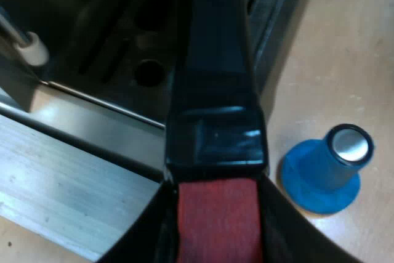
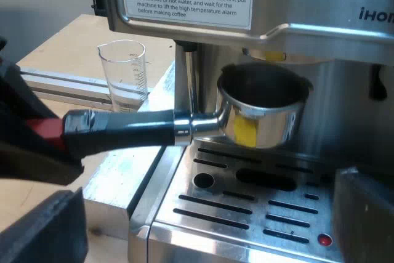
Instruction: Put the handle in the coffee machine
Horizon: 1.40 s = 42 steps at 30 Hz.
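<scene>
The left gripper [image 1: 215, 244] is clamped on the holder [image 2: 261, 118]. It grips the red end [image 1: 215, 214] of the dark handle [image 1: 212, 90], with one black finger on each side of it. From there the handle reaches out away from the gripper, over the front of the espresso machine [image 2: 332, 47].

From the right wrist view, the holder's shiny metal cup is up in the air. It is above the drip tray [image 2: 246, 214] and just under the round part where the coffee comes out. The cup's open top shows and it looks dark inside, so the cup is not locked into the machine yet. There is a yellow patch on the side of the cup. The handle lies about level.

The right gripper [image 2: 203, 226] is near the drip tray. Its two fingers [image 2: 37, 229] are wide apart and hold nothing.

A measuring glass [image 2: 123, 72] stands upright on the wooden counter [image 1: 345, 60], near the machine and farther off than the handle.

A blue tamper [image 1: 323, 170] stands on the counter close to the machine, apart from the handle. Its wide blue part is down and its shiny round end points up.
</scene>
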Motion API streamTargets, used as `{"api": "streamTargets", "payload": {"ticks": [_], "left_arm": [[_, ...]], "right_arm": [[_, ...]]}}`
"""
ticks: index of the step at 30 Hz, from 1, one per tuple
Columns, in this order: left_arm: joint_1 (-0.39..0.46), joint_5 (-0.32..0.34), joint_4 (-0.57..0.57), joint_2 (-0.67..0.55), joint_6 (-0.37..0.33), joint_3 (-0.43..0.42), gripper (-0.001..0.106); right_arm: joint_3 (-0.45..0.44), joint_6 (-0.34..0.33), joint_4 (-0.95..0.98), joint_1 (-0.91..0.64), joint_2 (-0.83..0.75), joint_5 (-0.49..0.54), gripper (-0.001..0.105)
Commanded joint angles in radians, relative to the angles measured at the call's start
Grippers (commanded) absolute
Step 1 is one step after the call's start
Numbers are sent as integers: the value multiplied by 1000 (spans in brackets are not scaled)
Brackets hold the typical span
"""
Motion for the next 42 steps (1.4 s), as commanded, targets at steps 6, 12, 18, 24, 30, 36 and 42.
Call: {"api": "streamTargets", "payload": {"ticks": [6,12,18,24,30,36,42], "left_arm": [[-4,74,-11,42,-18,-27,0],[-4,72,11,100,-19,-104,0],[-31,69,34,123,-8,-144,0],[-75,63,26,144,-8,-151,0],[-74,56,26,147,-8,-151,0],[-62,58,26,147,-40,-151,0],[-57,66,28,147,-70,-151,0]], "right_arm": [[-8,-35,-48,0,21,54,82],[-8,-116,-165,0,60,62,82],[-8,-124,-194,-5,76,71,82],[-8,-134,-228,-36,87,71,82],[-8,-134,-230,-47,87,71,82],[-8,-134,-230,-47,87,71,82],[-8,-134,-230,-47,87,71,82]]}}
